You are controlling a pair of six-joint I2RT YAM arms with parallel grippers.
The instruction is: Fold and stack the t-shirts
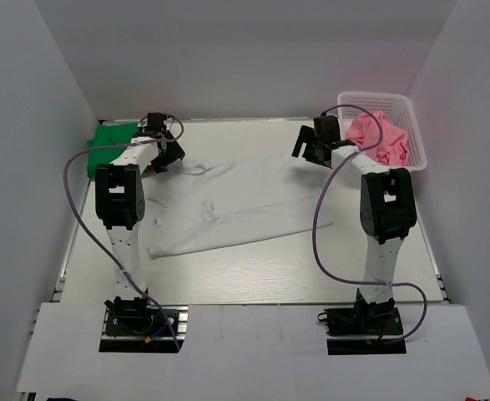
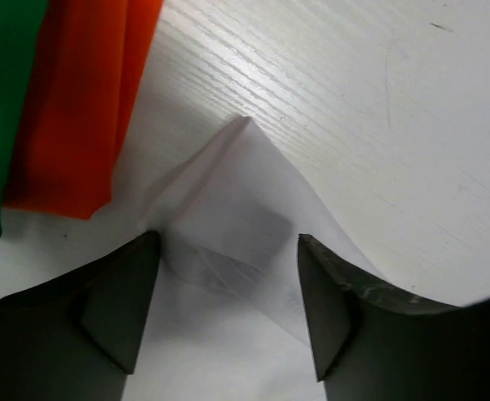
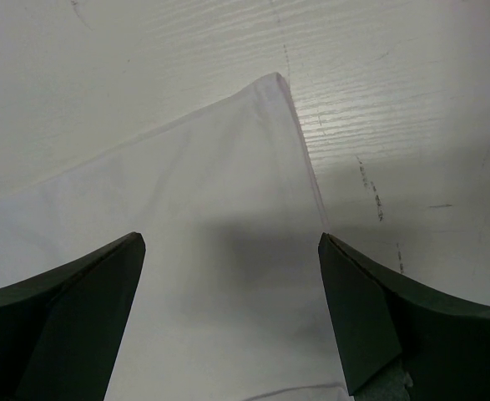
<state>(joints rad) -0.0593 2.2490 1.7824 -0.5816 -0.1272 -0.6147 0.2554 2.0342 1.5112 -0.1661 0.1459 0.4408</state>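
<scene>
Nearest, my left gripper [image 2: 225, 242] stands open astride the far-left corner of the white t-shirt [image 1: 245, 205], my right gripper [image 3: 229, 238] wide over its far-right corner; shirt lies flat on the table [image 1: 253, 276], long axis left-right.

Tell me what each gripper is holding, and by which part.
Nothing is held. The left gripper stands open astride a pointed tip of the white t-shirt; the right gripper stands open over another corner of it.

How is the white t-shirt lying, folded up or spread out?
Partly folded. The white t-shirt lies wide and wrinkled across the table, not in a neat folded square.
</scene>
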